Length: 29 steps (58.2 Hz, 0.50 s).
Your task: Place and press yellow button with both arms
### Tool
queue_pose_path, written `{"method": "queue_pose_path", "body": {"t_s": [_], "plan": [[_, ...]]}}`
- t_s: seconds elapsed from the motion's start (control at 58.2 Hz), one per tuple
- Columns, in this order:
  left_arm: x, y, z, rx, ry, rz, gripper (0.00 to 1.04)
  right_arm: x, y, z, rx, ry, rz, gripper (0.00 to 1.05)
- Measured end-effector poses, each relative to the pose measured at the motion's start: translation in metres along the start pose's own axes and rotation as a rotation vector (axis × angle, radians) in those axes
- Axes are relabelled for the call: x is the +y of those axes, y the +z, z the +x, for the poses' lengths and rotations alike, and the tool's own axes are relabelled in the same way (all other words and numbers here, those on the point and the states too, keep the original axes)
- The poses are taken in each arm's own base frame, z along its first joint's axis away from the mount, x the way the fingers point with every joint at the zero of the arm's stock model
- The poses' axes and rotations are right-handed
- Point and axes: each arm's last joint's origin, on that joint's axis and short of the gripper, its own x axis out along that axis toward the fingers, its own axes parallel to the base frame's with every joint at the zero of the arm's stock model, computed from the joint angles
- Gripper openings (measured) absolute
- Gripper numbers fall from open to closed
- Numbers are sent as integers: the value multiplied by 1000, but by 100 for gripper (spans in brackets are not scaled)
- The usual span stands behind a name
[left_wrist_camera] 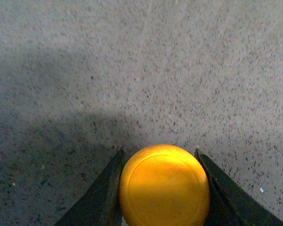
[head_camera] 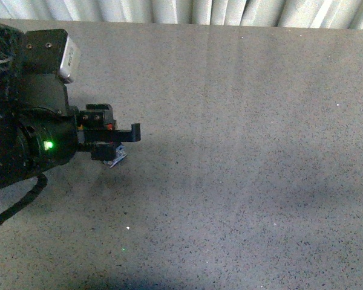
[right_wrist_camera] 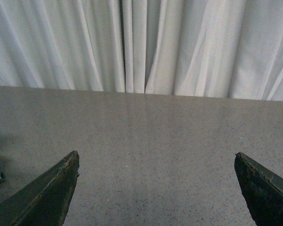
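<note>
Front view first: the left gripper [head_camera: 118,145] reaches out over the grey speckled table [head_camera: 248,181] on the robot's left side. Just beneath its fingers, a blue-white corner of the yellow button [head_camera: 117,158] peeks out. The right arm isn't in this shot at all.

Over to the left wrist view, and here's the clear picture. The yellow button [left_wrist_camera: 164,186] shows its domed cap squeezed between the two black fingers [left_wrist_camera: 103,197], one pressed to each side, so the pincer is clamped on it. Dark shadow pools on the table underneath. Whether the base is touching down or hanging just above, this angle is too tight to say.

Right wrist view: the right gripper [right_wrist_camera: 156,155] is spread wide with nothing between its fingers, looking across the table towards the pale curtain [right_wrist_camera: 179,42].

So the step in hand reads as the picking up. To do the placing well afterwards, lower straight, hold the base flat so the button stands upright, and let go only once it rests squarely. Set it towards the middle, where the right arm can reach over and press down on the cap.
</note>
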Motion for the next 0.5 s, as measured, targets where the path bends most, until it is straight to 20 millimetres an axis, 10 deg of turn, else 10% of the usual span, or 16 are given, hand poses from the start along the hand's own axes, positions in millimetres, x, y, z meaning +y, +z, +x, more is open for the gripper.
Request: {"method": "queue_pose_path", "body": {"t_s": [0.189,0.498], "plan": [[-6,-4,3,-8,1,4,34,0,0,0,0,0,0,96],[-7,27,-20,-73,-85,-15,91,0,0,0,0,0,0,96]]}}
